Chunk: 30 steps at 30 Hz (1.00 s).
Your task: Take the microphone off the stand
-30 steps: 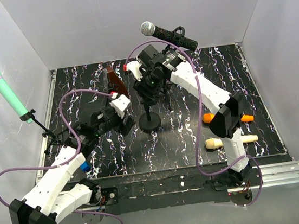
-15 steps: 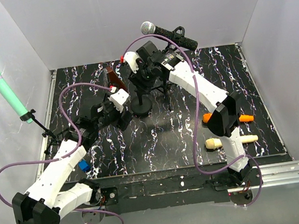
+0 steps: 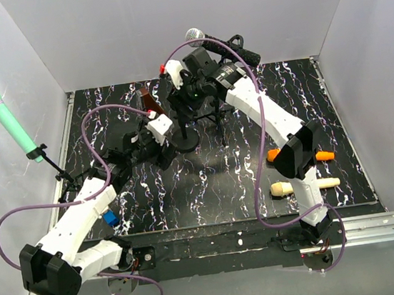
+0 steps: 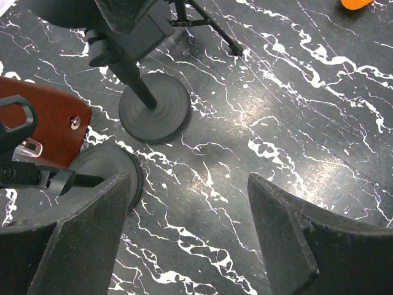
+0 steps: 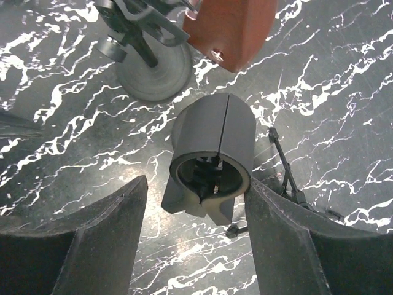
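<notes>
Right wrist view: right tool (image 5: 196,184) open, straddling an empty clip (image 5: 215,135); left tool (image 4: 189,178) open, idle. Best rise, grip black mic (image 3: 243,52) mid-body, slide it out lengthwise.

Black tabletop (image 3: 223,180) with white marble veins, mint-green mic (image 3: 2,114), black mic (image 3: 231,48) with silver grille, cream mic (image 3: 306,186), 1 reddish-brown block (image 4: 43,120).

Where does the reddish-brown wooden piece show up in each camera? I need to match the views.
Top external: reddish-brown wooden piece at back centre-left of the table.
Left wrist: at the left edge, mid-height.
Right wrist: at the top edge, right of centre.
Shared landmark: the white-veined black tabletop beneath it in all three.
</notes>
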Each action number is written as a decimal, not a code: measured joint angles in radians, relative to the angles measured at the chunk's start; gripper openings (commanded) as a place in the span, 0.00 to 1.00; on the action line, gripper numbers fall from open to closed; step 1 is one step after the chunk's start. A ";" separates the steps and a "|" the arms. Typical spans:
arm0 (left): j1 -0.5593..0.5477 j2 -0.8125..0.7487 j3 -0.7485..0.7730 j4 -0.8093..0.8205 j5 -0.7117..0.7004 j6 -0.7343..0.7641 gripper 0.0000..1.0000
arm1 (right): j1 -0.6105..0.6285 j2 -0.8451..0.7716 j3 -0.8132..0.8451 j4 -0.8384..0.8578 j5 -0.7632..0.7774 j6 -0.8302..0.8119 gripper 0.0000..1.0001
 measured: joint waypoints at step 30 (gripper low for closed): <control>-0.001 0.512 0.752 0.161 0.172 -0.335 0.88 | -0.403 -0.589 -0.110 0.047 -0.264 0.061 0.81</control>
